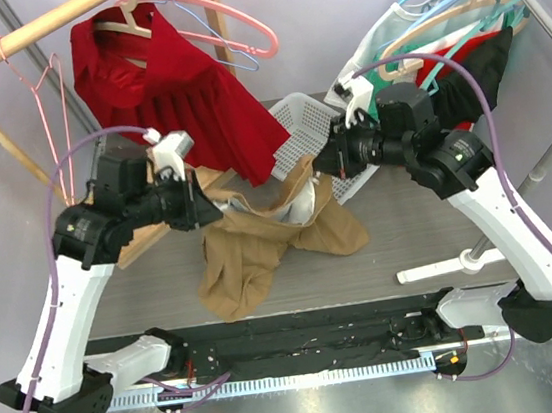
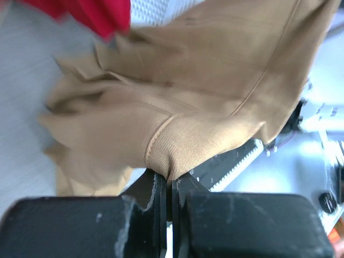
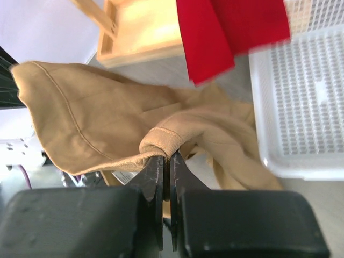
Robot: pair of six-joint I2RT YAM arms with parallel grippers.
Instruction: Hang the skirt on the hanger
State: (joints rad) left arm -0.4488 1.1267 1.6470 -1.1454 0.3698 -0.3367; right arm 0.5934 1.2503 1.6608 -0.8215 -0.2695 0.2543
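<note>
The skirt [image 1: 260, 239] is tan and matte. It is slung between the two arms above the middle of the grey table [image 1: 411, 235], with its upper edge lifted and its lower part slumped in crumpled folds on the tabletop. The left gripper [image 1: 212, 210] has its black jaws pressed together on one side of the cloth, and the right gripper [image 1: 323, 164] pinches the opposite side. Only the top view shows this whole span, along with a pale, shiny lining in the gap between the raised edges. The left wrist view adds the detail: the gripper [image 2: 171, 180] bites a bunched fold where a ridged seam runs down into the pinch, and a long line of stitching curves across the smooth panel above. In the right wrist view the gripper [image 3: 166, 158] clamps a rolled, banded hem, with soft pleats trailing off behind it. That view also shows a white plastic basket [image 3: 301, 97] with a grid of small holes, the pale wooden base of a clothes rack, and the straight-cut edge of a red dress [image 3: 226, 32]. From above, the dress [image 1: 181, 87] hangs pleated from a wooden rail [image 1: 33, 30] beside a pink hanger [image 1: 232, 15] of thin curved wire.
</note>
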